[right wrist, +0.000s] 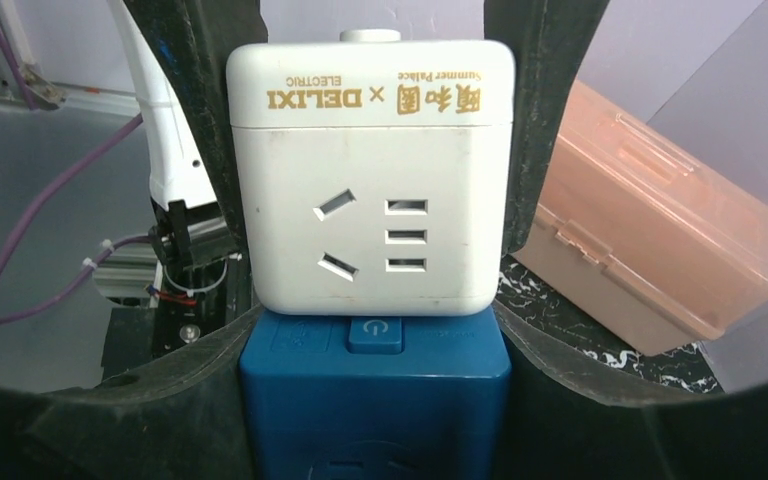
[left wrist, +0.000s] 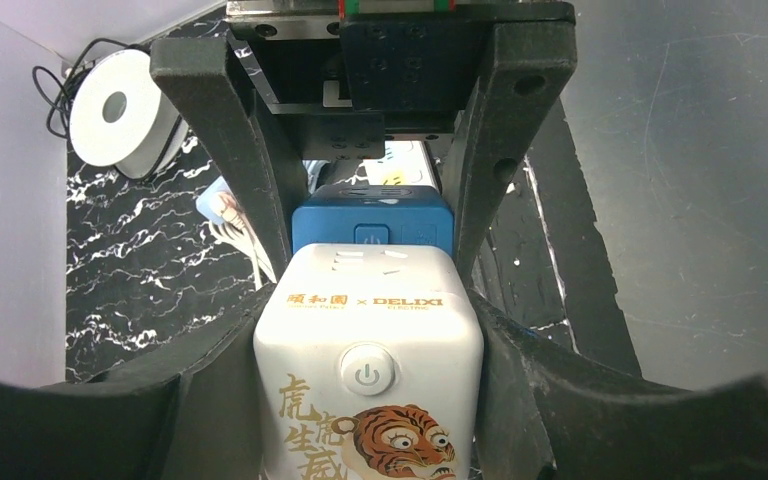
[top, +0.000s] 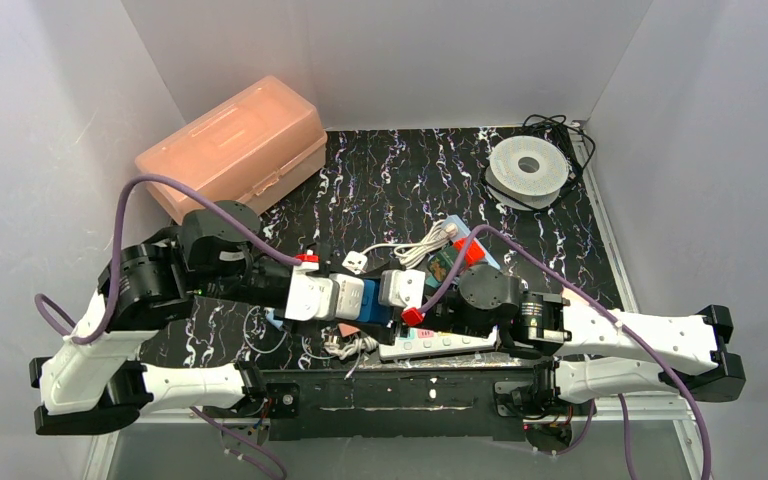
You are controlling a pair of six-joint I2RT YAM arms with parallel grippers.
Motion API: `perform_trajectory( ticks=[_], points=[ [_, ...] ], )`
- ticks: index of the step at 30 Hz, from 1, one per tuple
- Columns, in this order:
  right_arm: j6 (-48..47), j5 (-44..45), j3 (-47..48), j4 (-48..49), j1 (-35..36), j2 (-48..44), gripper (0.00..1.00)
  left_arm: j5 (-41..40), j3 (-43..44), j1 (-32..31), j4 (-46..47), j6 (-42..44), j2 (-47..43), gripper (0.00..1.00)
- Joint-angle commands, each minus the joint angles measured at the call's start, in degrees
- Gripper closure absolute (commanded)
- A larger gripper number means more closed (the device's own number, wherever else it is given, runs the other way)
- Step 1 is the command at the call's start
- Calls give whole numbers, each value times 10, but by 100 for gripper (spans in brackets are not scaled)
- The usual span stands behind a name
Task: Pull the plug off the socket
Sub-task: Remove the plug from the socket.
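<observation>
Left end effector (left wrist: 368,300): closed on the white cube socket (left wrist: 368,370), one finger against each side face. The socket has gold DELIXI lettering, a round power button and a printed tiger on the face seen from the left wrist. The face seen from the right wrist has two slanted slots and three short slots.

Right end effector (right wrist: 375,330): closed on the blue cube plug (right wrist: 375,400), with the fingers pressed on its two opposite sides. The same grip shows from the left wrist, where the dark fingers flank the blue body.

Location of task items: plug and socket sit face to face with no gap visible between them. They hang between the two arms, above the front middle of the black marbled bench (top: 400,180). The blue plug has a small square button on the side next to the socket.

Surroundings:
- A translucent peach plastic box (top: 235,145) with a latched lid sits at the far left of the bench.
- A white spool (top: 528,170) sits at the far right corner, with black cable around it.
- A coiled white cord (top: 422,245) lies just beyond the arms.
- A white power strip (top: 438,343) lies under the right arm, at the near edge.
</observation>
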Motion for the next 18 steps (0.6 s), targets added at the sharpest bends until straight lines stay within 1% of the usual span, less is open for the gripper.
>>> perform_trajectory(
  ticks=[1, 9, 12, 18],
  points=[
    [30, 0, -2, 42, -1, 2, 98, 20, 49, 1, 41, 9, -4, 100],
    [50, 29, -16, -21, -16, -3, 99, 31, 111, 0, 17, 28, 21, 100],
    [58, 34, -40, -34, -21, -13, 99, 36, 120, 0, 12, 33, 24, 100],
    [64, 38, -90, -92, -21, -23, 99, 46, 153, 0, -6, 30, 40, 100]
  ],
)
